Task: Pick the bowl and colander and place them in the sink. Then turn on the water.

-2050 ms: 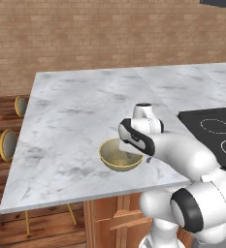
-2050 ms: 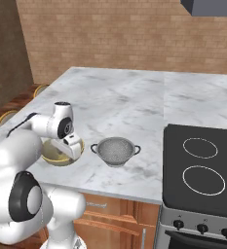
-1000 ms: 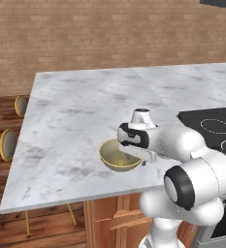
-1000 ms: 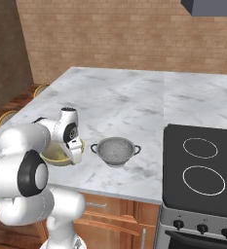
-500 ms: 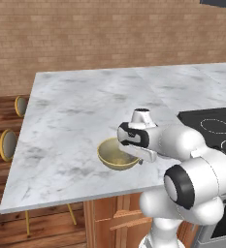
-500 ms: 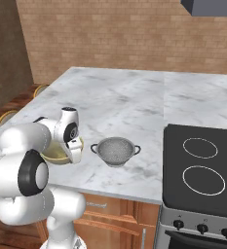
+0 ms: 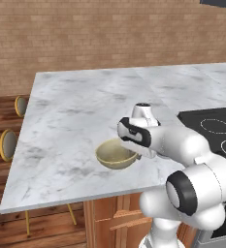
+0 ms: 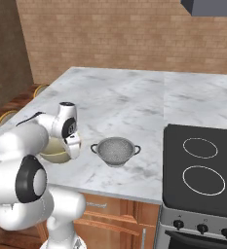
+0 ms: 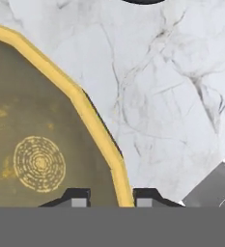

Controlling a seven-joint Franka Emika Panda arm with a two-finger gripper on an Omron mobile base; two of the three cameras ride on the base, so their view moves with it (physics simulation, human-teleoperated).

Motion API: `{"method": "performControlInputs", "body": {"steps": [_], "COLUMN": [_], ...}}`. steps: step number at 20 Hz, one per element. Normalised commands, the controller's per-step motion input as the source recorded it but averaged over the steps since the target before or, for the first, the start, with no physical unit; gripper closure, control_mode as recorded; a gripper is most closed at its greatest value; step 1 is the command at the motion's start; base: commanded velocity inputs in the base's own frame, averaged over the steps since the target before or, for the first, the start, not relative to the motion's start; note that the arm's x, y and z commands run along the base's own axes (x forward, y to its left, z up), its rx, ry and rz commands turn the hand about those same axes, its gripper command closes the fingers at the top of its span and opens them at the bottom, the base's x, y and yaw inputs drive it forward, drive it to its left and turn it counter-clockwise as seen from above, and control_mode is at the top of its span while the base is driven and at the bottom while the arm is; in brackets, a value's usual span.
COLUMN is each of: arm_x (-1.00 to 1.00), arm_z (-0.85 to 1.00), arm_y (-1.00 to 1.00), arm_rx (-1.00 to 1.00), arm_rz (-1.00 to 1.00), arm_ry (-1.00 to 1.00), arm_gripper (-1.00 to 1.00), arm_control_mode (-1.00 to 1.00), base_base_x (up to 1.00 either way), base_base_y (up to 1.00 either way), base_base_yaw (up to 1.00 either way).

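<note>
Gripping the round yellow-tan bowl with the thicker golden rim point(image 7: 115, 155) at its right-hand rim: my two-finger gripper point(image 9: 111, 197) straddles the golden edge, one dark finger tip point(image 9: 77, 197) inside the bowl, the other just outside, jaws nearly closed on the rim. Bowl sits on the white marble counter point(image 7: 80, 111) near its front edge. Small grey speckled colander with two loop handles point(image 8: 115, 151) stands upright on the same counter, just beside the bowl, between it and the black stovetop with ring marks point(image 8: 202, 170).
</note>
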Motion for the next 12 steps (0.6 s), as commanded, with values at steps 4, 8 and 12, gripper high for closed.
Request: {"method": "performControlInputs", "body": {"steps": [4, 8, 12], "arm_x": [-0.09, -0.3, -0.46], "arm_z": [1.0, 1.0, 0.95], "arm_y": [0.1, 0.01, 0.0], "arm_rx": [0.14, 0.11, 0.13], "arm_rz": [0.02, 0.04, 0.02], "arm_ry": [-0.06, -0.08, -0.03], "arm_gripper": [1.0, 1.0, 1.0], "arm_control_mode": [-1.0, -1.0, -1.0], "base_base_x": [0.0, 0.0, 0.0], "base_base_y": [0.0, 0.0, 0.0], "base_base_yaw": [0.0, 0.0, 0.0]}}
